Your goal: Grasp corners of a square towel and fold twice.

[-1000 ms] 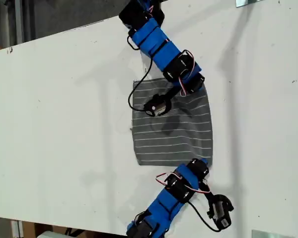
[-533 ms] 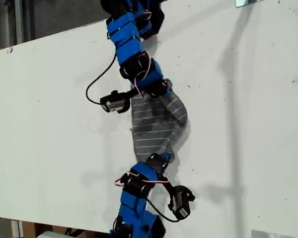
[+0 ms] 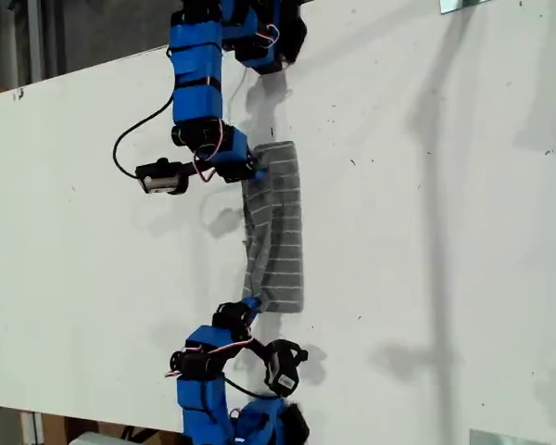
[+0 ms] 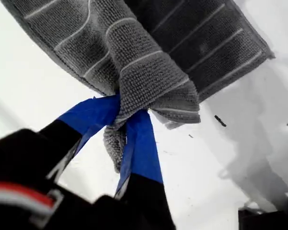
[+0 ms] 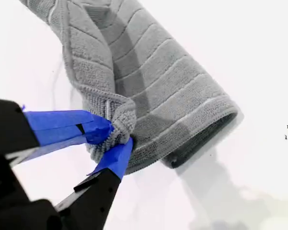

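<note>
Currently, towel (image 3: 276, 222): seen in the exterior view as a narrow doubled-over strip of grey cloth with white stripes, laid near the middle of the desk (image 3: 426, 232).
Towel ends: each end is met by a blue arm, one arm (image 3: 196, 93) reaching in from the exterior view's top, another arm (image 3: 208, 371) from its bottom; which is first or second cannot be told.
My first claw (image 4: 125, 112): closed tight on a bunched corner (image 4: 139, 91) of the towel, the cloth being squeezed between the blue-taped tips and lifted off the white surface.
My second claw (image 5: 117, 139): likewise clamped on a gathered corner (image 5: 119, 122), with the folded layers curving away from it.
Fold: a rounded crease is shown along the strip's edge towards the exterior view's right.
</note>
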Robot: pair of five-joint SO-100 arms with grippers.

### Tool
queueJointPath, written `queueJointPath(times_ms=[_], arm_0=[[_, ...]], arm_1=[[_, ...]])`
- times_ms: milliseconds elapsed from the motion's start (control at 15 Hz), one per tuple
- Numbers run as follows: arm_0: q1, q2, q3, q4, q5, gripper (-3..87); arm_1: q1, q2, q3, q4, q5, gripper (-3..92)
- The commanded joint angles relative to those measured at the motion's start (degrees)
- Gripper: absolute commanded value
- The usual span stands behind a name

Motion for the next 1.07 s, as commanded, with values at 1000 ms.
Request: queueJointPath(times_ms=[1000], arm_0=[[9.93, -4.48, 14.5, -9.4, -9.14, -0.2]], arm_1=[[-9.14, -2.29, 11.6, 1.93, 7.12, -0.1]])
